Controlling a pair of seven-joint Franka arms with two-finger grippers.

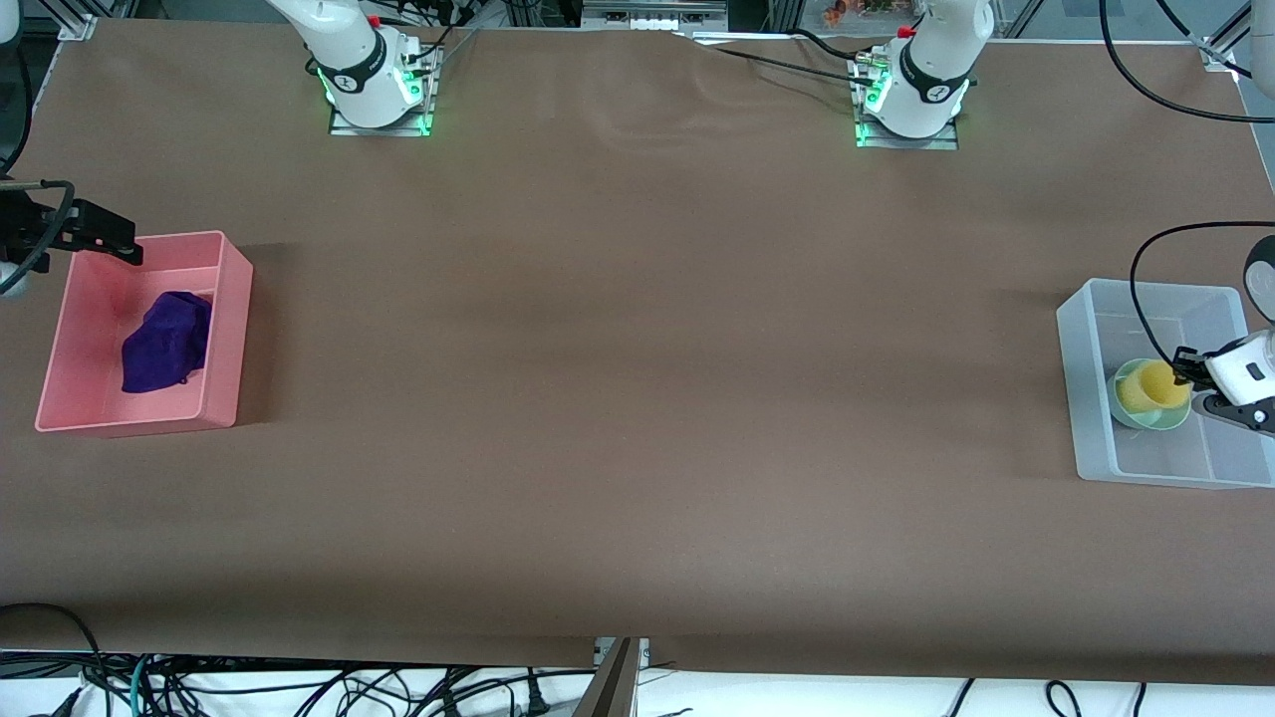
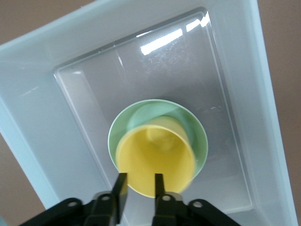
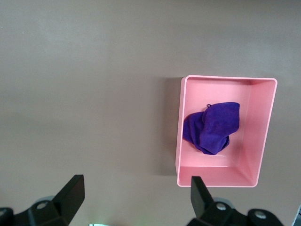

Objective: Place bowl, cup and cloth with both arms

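This place is a robotics laboratory, not a home. Two white arms are bolted on metal base plates with green lights, standing on a long table covered by a plain brown sheet. Above the base plates, aluminium frame profiles are visible. At the table's edge nearest the front camera, many loose black cables lie tangled. A pink bin and a clear bin stand at the table's two ends.
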